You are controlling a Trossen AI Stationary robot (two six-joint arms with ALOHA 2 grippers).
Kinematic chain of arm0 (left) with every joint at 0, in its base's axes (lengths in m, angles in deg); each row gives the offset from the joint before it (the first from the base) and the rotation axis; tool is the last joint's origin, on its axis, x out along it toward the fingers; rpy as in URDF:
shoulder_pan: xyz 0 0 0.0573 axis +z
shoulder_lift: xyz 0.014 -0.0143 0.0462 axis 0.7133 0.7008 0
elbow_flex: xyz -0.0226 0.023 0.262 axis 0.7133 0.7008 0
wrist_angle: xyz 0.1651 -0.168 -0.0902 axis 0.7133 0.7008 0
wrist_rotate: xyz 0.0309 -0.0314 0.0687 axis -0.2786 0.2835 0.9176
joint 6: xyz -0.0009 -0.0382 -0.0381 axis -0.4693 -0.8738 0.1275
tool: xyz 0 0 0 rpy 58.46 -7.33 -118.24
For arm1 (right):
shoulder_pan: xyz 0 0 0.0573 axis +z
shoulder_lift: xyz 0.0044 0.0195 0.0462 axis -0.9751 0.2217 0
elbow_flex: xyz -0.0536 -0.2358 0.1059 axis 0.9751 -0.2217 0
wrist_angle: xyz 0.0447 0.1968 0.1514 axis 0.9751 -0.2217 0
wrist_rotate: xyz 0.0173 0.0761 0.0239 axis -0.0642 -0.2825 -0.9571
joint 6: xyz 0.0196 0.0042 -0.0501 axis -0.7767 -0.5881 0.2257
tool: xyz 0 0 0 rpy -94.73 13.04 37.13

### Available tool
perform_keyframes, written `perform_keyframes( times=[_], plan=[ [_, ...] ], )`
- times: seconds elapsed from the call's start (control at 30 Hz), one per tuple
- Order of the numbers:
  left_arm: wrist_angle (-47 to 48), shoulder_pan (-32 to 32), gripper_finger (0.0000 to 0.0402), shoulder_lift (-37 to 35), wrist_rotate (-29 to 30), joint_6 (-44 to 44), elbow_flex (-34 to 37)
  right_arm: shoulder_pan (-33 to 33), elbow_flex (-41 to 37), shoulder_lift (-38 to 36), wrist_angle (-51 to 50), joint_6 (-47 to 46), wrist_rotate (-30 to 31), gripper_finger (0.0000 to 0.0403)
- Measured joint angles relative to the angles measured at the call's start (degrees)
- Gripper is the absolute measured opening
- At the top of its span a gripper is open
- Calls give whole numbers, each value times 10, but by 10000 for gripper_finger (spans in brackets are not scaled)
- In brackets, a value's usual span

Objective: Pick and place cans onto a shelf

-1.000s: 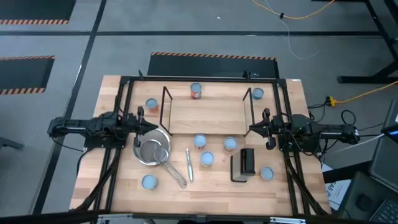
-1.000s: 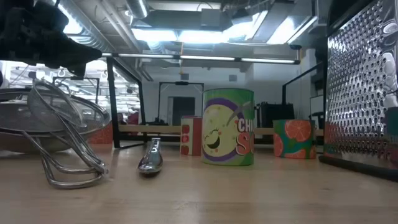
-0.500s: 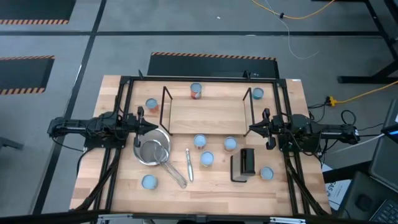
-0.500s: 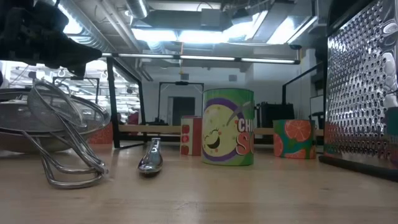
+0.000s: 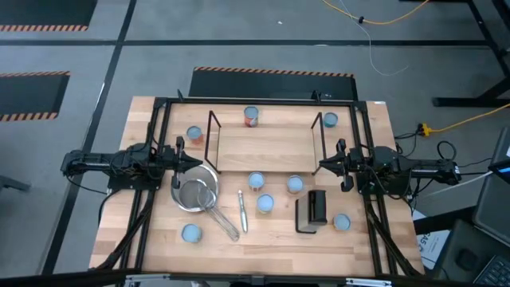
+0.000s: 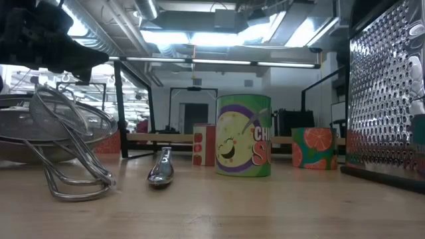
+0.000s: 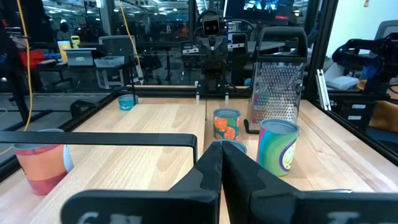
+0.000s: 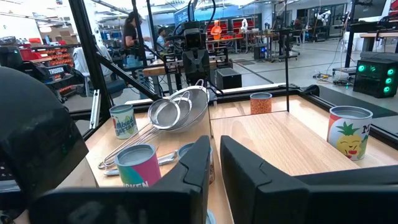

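Observation:
The shelf (image 5: 264,148), a light-wood board with black wire end frames, lies at the table's middle with nothing on it. Several small cans with pale blue tops stand on the table around it: one (image 5: 194,133) beyond its left end, one (image 5: 252,116) behind it, one (image 5: 330,119) at the far right, and three (image 5: 256,181) (image 5: 294,184) (image 5: 264,203) in front. My left gripper (image 5: 192,162) is shut and empty by the shelf's left end. My right gripper (image 5: 322,166) is slightly open and empty by the right end.
A metal mesh strainer (image 5: 198,194) and a spoon (image 5: 242,212) lie left of centre. A black-handled grater (image 5: 312,209) lies right of centre. Two more cans (image 5: 190,233) (image 5: 341,222) stand near the front edge. A black frame (image 5: 159,112) runs round the table.

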Motion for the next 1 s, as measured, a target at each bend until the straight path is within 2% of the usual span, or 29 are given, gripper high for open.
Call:
perform_keyframes(
  times=[0.87,1.0],
  plan=[
    [0,0,0,0,0,0,0,0,0,0,0,0,0,45],
    [-24,0,0,0,2,0,0,0,0,0,0,0,0,45]
  ],
)
